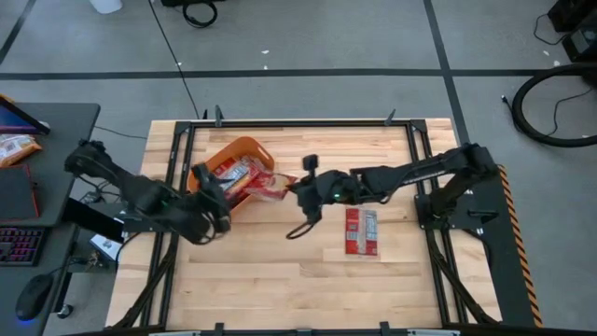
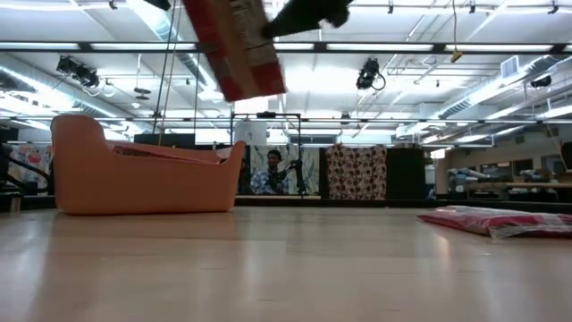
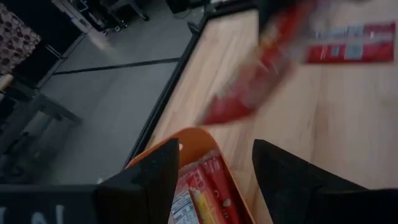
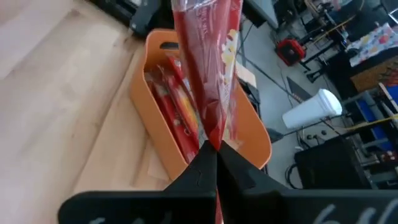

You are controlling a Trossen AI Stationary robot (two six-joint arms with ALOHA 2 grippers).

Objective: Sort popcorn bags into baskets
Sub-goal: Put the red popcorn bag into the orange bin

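The orange basket (image 1: 235,164) stands at the table's far left and holds several red popcorn bags (image 4: 177,112). My right gripper (image 1: 300,189) is shut on one red popcorn bag (image 1: 270,184), held in the air just right of the basket. The low view shows this bag (image 2: 237,45) high above the basket's right end (image 2: 234,170). Another popcorn bag (image 1: 361,231) lies flat on the table, right of centre. My left gripper (image 1: 209,198) is open at the basket's near-left end (image 3: 193,146). Its fingers are well above the rim and do not touch it. My right gripper pinches the popcorn bag by one end (image 4: 214,138) between its two shut fingers. The fingers come from the table's right and lie along the bag. The bag reaches out past the fingertips toward the basket, tilted and lifted clear of table and basket.
An orange-and-white snack packet (image 1: 14,147) lies on the side desk left of the table, beside a keyboard and mouse. The black frame rails (image 1: 298,122) run round the table's edges. A person (image 2: 273,170) sits far behind the table. Bare wood lies along the near side.
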